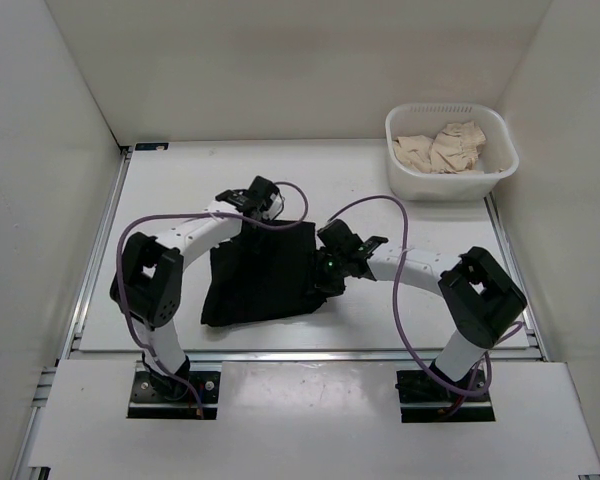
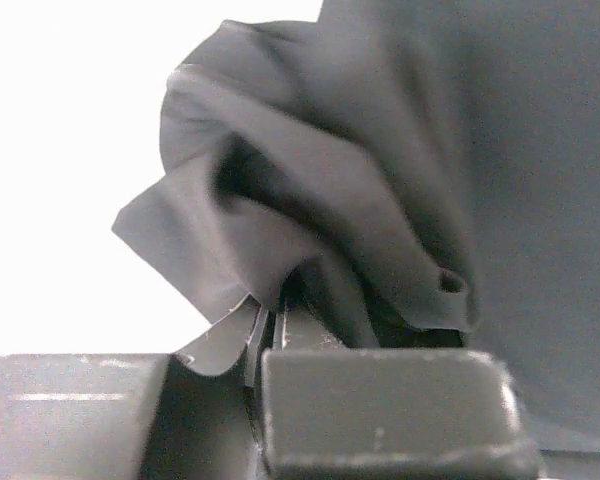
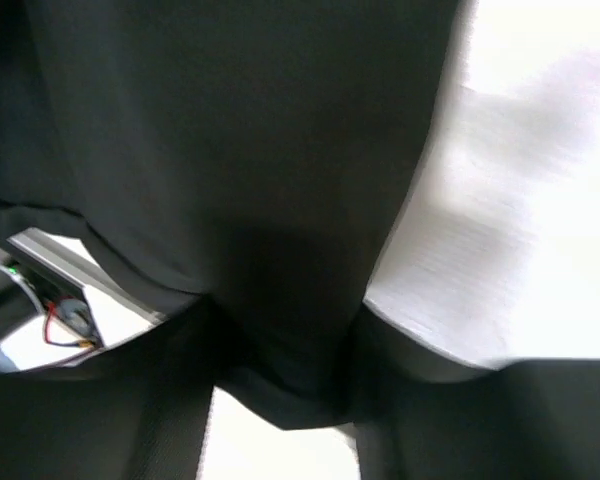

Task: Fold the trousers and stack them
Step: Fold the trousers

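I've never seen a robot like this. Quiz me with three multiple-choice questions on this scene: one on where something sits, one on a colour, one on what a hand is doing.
1. Where on the table is the white basket?
A. far right corner
B. near left corner
C. between the two arms

2. What colour is the cloth in the basket?
A. red
B. beige
C. black

3. What is the left hand doing?
A. hanging open, holding nothing
B. holding the basket
C. shut on a fold of the trousers

Answers:
1 A: the top view shows it at the far right corner.
2 B: it looks pale beige against the white walls.
3 C: the wrist view shows black fabric pinched in it.
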Robot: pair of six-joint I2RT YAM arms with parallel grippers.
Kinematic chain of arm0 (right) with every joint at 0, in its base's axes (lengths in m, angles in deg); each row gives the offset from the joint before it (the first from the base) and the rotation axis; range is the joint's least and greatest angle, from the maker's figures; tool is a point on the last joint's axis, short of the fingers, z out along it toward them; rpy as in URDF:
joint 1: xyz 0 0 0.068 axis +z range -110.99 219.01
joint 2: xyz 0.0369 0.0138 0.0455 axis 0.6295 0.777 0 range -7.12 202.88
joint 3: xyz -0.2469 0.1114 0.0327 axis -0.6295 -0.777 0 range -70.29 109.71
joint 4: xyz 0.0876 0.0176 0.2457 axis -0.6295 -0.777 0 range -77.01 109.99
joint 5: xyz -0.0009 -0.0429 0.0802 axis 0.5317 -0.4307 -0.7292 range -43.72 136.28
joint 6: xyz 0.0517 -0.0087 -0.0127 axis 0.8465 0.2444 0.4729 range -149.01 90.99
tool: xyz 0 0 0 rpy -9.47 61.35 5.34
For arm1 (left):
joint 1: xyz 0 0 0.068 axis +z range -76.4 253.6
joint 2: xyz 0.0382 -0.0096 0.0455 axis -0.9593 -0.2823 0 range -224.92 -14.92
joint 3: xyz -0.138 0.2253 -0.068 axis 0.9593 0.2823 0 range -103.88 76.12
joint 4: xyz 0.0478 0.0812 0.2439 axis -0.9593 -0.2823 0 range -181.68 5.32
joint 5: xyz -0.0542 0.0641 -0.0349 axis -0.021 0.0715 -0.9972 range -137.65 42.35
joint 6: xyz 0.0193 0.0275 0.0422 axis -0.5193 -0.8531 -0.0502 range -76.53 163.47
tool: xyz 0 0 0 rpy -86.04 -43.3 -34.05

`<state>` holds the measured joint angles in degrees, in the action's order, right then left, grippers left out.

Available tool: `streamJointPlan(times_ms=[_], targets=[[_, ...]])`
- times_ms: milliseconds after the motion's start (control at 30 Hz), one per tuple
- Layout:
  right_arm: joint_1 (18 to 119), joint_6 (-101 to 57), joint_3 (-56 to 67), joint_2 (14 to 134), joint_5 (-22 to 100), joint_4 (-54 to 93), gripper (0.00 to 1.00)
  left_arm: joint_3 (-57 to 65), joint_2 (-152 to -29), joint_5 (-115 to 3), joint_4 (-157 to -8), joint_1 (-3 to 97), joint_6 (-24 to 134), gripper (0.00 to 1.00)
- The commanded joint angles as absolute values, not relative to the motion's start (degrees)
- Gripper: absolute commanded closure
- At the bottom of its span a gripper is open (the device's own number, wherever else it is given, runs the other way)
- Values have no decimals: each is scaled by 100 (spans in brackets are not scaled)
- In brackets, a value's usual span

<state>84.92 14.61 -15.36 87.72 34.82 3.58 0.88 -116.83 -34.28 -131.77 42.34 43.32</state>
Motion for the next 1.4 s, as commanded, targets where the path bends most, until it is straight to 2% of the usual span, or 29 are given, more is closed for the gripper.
streamJointPlan(times_ms=[0, 67, 267, 367, 467, 500, 533, 633, 700, 733, 833, 1033, 1067, 1133, 1167, 1367], targets=[[8489, 1511, -1607, 8912, 3275, 610, 55, -377, -11451, -2928, -12968, 4608, 4347, 86], [8489, 1511, -1607, 8912, 3275, 610, 58, -457, -11450, -2866, -13030, 4889, 4347, 86], [8489, 1511, -1607, 8912, 3275, 610, 58, -518, -11722, -2743, -13249, 5742, 4347, 86], [8489, 1511, -1607, 8912, 3223, 610, 58, -518, -11924, -2805, -13249, 6120, 4347, 76], [8489, 1511, -1607, 8964, 3222, 610, 50, -518, -12083, -2963, -13249, 6306, 4347, 51], [8489, 1511, -1607, 8964, 3222, 610, 40, -518, -12144, -3033, -13302, 6375, 4347, 42], [8489, 1511, -1554, 8964, 3222, 610, 35, -579, -12145, -3033, -13302, 6376, 4347, 39], [8489, 1458, -1431, 8912, 3274, 470, 15, -650, -12083, -3086, -13355, 6490, 4347, 20], [8489, 1406, -1239, 8859, 3405, 242, 4, -851, -12004, -3086, -13495, 6551, 4347, 17], [8489, 1292, -1142, 8807, 3476, 137, 2, -913, -11874, -3086, -13556, 6552, 4347, 17], [8489, 1099, -695, 8622, 3975, -496, 2, -1019, -11584, -3148, -13847, 6683, 4347, 16], [8375, 1097, -438, 7605, 5110, -1384, 2, -352, -10792, -3087, -13961, 7052, 4347, 12], [8375, 1194, -438, 7454, 5303, -1507, 2, -273, -10565, -3086, -13961, 7201, 4347, 7], [8156, 1326, -367, 7016, 5960, -1963, 2, -106, -10179, -3024, -14014, 7394, 4347, 6], [7955, 1327, -367, 6883, 6138, -2139, 2, -53, -10037, -2964, -14014, 7622, 4347, 0], [6917, 1327, -665, 6083, 6693, -3529, 2, 931, -8720, -3024, -13961, 8353, 4347, 0]])
